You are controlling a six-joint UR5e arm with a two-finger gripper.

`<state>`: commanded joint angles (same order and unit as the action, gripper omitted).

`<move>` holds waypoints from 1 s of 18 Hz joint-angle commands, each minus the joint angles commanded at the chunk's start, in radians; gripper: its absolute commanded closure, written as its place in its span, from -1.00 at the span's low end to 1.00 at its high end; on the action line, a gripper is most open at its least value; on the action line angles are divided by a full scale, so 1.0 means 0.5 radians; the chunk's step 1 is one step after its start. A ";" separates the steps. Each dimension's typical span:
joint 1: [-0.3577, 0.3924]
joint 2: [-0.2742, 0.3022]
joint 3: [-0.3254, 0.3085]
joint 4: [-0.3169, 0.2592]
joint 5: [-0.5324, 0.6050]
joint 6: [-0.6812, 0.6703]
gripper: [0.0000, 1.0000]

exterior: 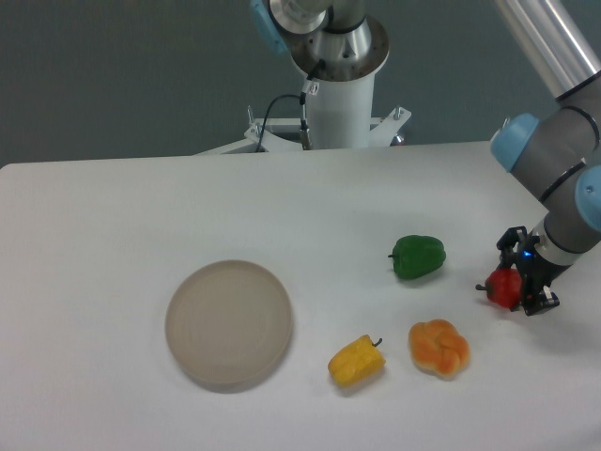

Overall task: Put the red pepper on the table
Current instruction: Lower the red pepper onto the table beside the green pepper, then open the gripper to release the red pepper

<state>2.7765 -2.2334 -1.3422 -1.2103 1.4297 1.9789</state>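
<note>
The red pepper (pixel 504 287) is gripped in the claw (pixel 522 284), stem pointing toward the green pepper (pixel 418 256), low over the table (pixel 113 216); release is judged next.

The gripper (pixel 522 279) covers the red pepper's (pixel 503 287) far side; whether the pepper touches the bench (pixel 113 225) is unclear. The arm (pixel 563 178) runs off the right edge.

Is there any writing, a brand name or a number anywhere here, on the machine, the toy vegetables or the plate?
None can be read: the arm's blue-capped joint, the red pepper, green pepper, bread roll, yellow pepper, plate and table all look unmarked.
The gripper shows only a small blue light.
</note>
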 joint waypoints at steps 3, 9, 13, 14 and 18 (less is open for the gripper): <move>-0.003 0.000 0.000 0.000 0.000 -0.028 -0.14; -0.003 -0.006 0.000 0.000 0.003 -0.028 -0.21; 0.000 -0.012 0.006 0.000 0.003 -0.025 -0.34; 0.000 -0.012 0.009 0.000 0.003 -0.025 -0.42; 0.000 -0.009 0.018 0.000 0.006 -0.025 -0.79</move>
<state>2.7765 -2.2381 -1.3330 -1.2103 1.4327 1.9666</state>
